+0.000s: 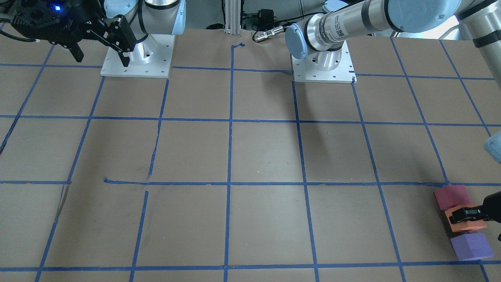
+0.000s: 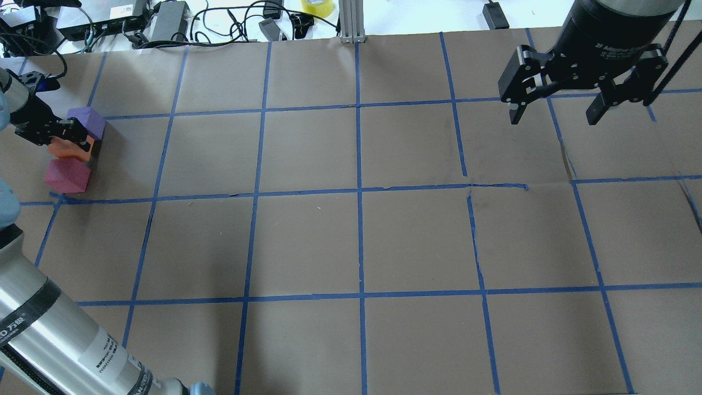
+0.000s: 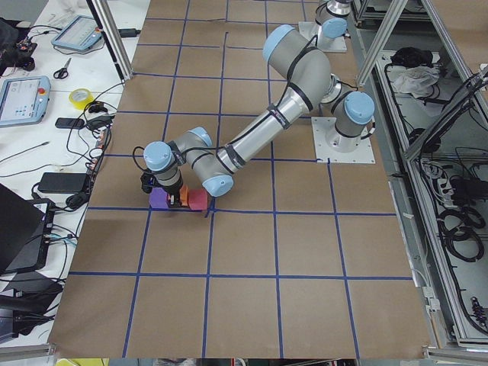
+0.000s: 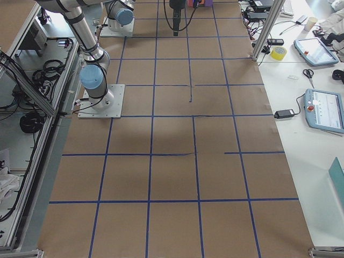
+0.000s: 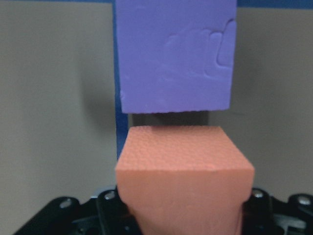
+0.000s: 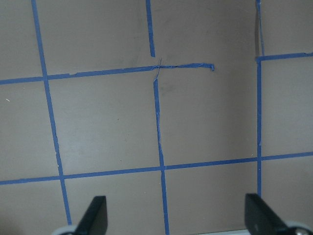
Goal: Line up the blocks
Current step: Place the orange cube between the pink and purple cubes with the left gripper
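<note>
Place: pink block (image 2: 67,175), orange block (image 2: 68,151) and purple block (image 2: 88,120) are set nearly in line at the bench (image 2: 351,241) left edge | Handling: judged light, soft, easily dented; opposite flat faces are to be pinched gently | left gripper (image 2: 77,138): clamped on orange block | Obstruction: neighbours are crowded close | right gripper (image 2: 555,116): held open, empty, well apart
</note>
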`<state>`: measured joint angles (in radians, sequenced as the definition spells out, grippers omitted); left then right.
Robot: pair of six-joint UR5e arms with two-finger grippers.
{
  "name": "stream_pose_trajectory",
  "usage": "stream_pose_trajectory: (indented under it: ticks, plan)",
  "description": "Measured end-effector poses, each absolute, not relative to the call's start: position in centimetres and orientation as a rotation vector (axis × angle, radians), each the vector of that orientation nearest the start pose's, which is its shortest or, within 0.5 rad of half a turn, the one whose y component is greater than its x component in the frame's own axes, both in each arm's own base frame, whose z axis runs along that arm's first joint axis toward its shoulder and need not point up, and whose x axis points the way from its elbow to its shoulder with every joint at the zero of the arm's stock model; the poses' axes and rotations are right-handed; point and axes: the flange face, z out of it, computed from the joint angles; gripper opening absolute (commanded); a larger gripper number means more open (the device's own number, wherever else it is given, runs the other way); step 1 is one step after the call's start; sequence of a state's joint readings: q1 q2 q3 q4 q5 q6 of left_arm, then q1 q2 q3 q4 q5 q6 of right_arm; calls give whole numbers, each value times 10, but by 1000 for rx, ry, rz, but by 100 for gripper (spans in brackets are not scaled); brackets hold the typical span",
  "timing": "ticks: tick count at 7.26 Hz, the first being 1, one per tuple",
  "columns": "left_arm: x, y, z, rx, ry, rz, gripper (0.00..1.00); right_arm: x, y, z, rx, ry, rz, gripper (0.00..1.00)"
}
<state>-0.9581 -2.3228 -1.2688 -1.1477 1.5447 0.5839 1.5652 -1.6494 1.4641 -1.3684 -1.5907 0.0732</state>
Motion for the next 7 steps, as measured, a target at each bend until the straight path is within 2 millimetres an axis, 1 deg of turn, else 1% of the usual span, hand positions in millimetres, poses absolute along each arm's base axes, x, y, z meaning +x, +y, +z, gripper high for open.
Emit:
stream_pose_trajectory:
  ticks: [3, 7]
  plan:
    - [309, -680, 180, -35, 3153, -46, 0, 128, -450, 558, 124, 3162, 22, 100]
    - [310, -681, 181, 9, 3139, -72, 0, 130, -454, 555, 57, 3172, 16, 100]
